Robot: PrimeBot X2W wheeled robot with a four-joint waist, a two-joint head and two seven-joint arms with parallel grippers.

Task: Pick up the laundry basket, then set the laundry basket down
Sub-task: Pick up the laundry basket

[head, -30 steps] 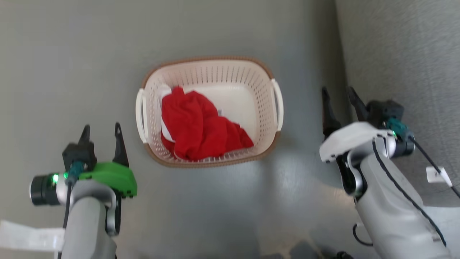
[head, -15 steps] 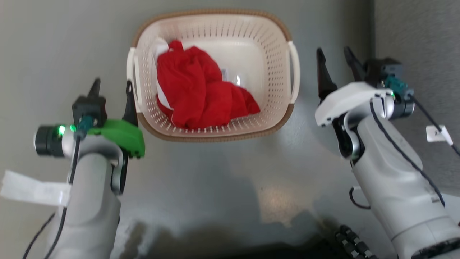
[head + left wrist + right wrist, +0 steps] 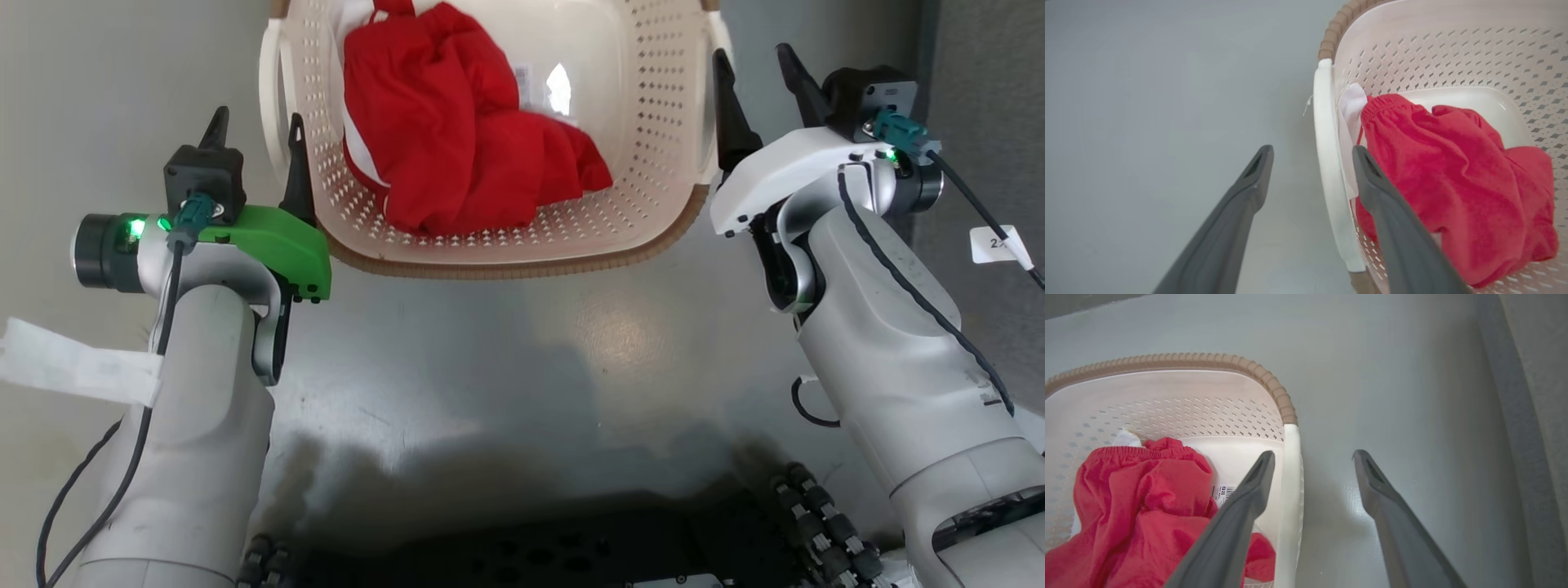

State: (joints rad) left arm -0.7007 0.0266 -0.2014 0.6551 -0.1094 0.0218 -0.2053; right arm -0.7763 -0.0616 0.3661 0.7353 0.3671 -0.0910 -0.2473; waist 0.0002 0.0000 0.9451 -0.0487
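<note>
On the grey floor, found the laundry basket resting flat between both arms, with a red garment heaped toward its left side. Saw the left gripper spread wide, jaws straddling the white left handle, one over bare floor outside and the other above the cloth inside. Noted the same at the right gripper, jaws released and parted either side of the right handle, grasping nothing. Could not confirm contact between inner jaws and handles. Took the mirrored stance as preparation for a two-sided lift, meant to keep the load level instead of tipping. Judged the pick-up not yet begun. Reckoned on closing both pairs of jaws onto the handles first, with care against pinching the garment on the left.
</note>
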